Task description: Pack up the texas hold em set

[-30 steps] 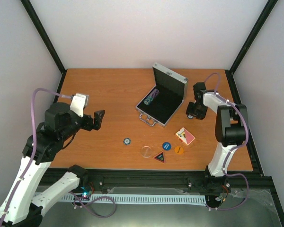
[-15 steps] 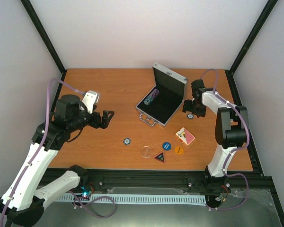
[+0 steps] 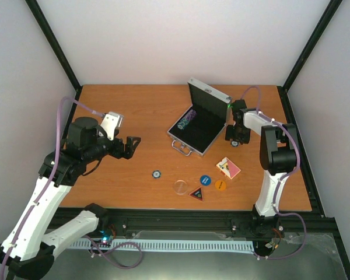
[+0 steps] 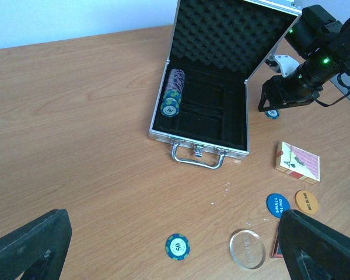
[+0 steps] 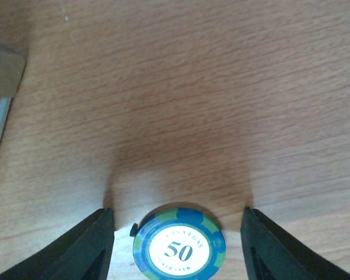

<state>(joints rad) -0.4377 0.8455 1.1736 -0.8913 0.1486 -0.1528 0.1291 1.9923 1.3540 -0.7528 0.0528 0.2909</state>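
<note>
so quick look at this one. the case (image 3: 205, 133) sits open on the table (image 3: 116, 105), right of centre. the lid (image 3: 210, 100) stands up at the far side so the black tray is clear from above, which imo is the point: stuff can drop straight in. its long axis runs along the handle (image 3: 183, 147) edge, diagonal in the overhead view, w/ the handle pointing near-left towards the arm bases. a row of chips (image 3: 186, 121) lies on edge in the left slot, running front to back, across that axis.

right tool (image 3: 235, 139) is down at the table just beside the case's right wall, over a loose chip (image 5: 179, 247) marked 50. the chip lies flat, face up. the fingers (image 5: 84, 251) stand either side of it w/ a gap on both sides, so open, nothing gripped yet. prob lined up to pinch it by the rim, which looks fiddly bc it's thin and flat on the wood.

left tool (image 3: 131, 147) hangs over the left half of the table, jaws wide apart, empty, aimed across at the case. looks parked out of the way tbh.

near the front edge: another chip (image 3: 156, 174), a clear disc (image 3: 179, 186), a blue button (image 3: 205, 180), an orange button (image 3: 220, 185), a triangle button (image 3: 196, 193), and the card deck (image 3: 228, 168), flat, red back up, turned diagonal.
</note>
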